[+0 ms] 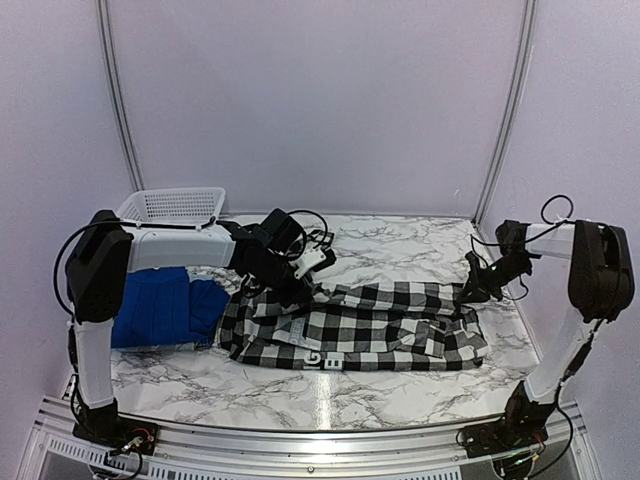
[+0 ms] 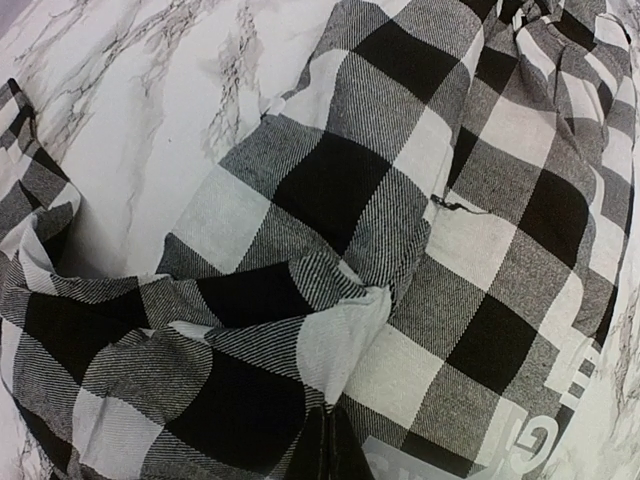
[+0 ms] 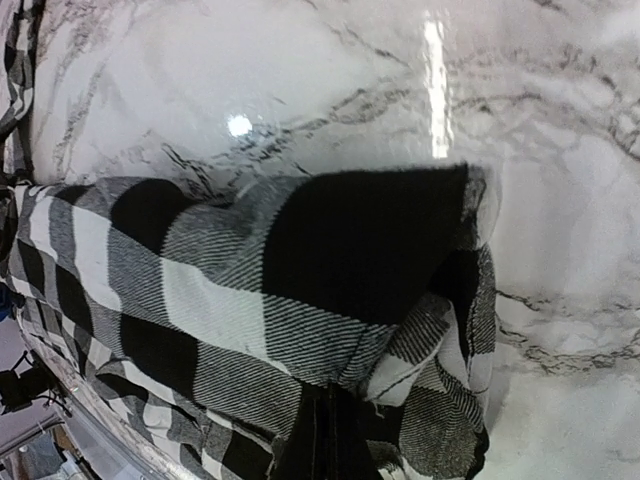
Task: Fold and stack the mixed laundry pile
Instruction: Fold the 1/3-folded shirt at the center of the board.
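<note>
— So why grip both ends?
— Left fingers (image 2: 318,455) pinch the flannel shirt (image 1: 350,325) at nine o'clock and right fingers (image 3: 320,440) at three, probably to stretch it flat mid-desk (image 1: 400,240). Blue shirt (image 1: 160,310) lies at nine.

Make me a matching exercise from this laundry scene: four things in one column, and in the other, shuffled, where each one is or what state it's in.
Column one
1. flannel shirt
2. royal-blue shirt
3. white basket
4. right gripper

Column two
A. at the far-left corner of the table
B. spread across the middle
C. shut on the right end of the check cloth
D. lying at the left, beside the flannel

Pairs: 1-B, 2-D, 3-A, 4-C
</note>
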`<state>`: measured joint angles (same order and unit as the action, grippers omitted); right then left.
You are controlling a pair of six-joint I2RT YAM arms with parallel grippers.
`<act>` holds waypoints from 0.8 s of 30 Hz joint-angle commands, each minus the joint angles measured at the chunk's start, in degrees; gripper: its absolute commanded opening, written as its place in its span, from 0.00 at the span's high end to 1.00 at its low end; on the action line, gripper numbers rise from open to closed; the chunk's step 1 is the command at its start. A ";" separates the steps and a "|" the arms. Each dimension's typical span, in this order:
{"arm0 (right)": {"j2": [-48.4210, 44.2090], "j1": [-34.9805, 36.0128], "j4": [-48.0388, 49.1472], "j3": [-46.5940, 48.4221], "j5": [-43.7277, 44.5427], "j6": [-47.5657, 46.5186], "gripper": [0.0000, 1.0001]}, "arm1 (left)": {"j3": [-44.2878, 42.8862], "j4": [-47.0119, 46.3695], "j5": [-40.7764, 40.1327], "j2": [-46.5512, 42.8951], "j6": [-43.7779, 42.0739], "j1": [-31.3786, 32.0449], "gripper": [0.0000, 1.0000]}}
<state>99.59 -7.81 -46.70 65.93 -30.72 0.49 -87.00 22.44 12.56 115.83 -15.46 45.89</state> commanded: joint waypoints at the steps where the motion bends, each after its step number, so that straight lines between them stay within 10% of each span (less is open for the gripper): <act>1: 2.62 -0.56 3.74 -1.38 1.79 1.83 1.00 | -0.35 1.10 0.35 2.78 1.39 0.40 0.93; 6: 0.26 0.16 1.87 3.86 3.65 1.77 0.87 | -1.02 0.69 2.14 0.93 3.70 0.41 0.57; 10: -2.53 0.62 -1.03 8.33 5.07 1.36 0.64 | -1.06 0.68 4.00 -1.58 5.88 -0.83 0.56; 24: 4.03 15.41 9.19 6.22 -1.07 6.15 0.60 | 2.09 -1.88 -3.53 -0.27 18.35 -8.93 0.61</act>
<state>99.22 4.23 -41.98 75.33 -29.34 4.89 -86.54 20.86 11.20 114.80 -0.71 36.93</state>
